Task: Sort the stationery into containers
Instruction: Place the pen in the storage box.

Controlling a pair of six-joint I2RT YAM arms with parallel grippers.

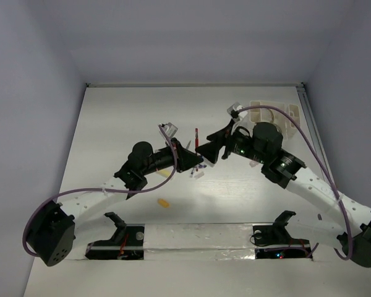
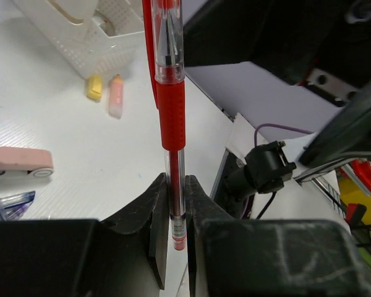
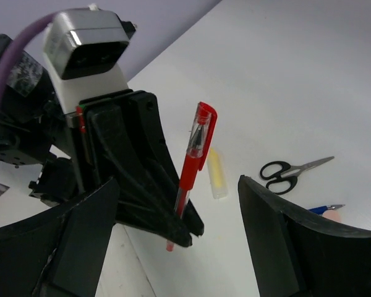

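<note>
Over mid-table, top view: L gripper (image 1: 195, 162) is clamped on a red pen (image 1: 196, 139), which stands roughly upright, off the surface. R gripper (image 1: 211, 151) sits just beside it, nose to nose w/ the L one. White organiser (image 1: 278, 120) lies far right, partly hidden behind the R arm, apart from the pen. Small orange block (image 1: 164, 202) lies loose nearer the bases.

L wrist view: pen pinched low, near its back end, btwn both fingers (image 2: 154, 210). Barrel & red grip sleeve stick up free. Yellow block (image 2: 94, 88) & pink-orange block (image 2: 115, 96) lie side by side just beside the organiser wall. Pink eraser (image 2: 21, 162) lies further off.

R wrist view: R fingers (image 3: 80, 235) are spread wide, holding nothing. Pen stands in the gap, touching neither. Scissors (image 3: 290, 173) & pale yellow stick (image 3: 216, 173) lie on the table beyond.

Prob. a handover, L to R, since the organiser is on R's side. To do it well, R should centre on the free barrel above L's pinch and close square across it. It needs a firm hold before L lets go, else the pen drops or swings. Grab near the middle so it won't tip, then feed it end-down into a narrow slot.
</note>
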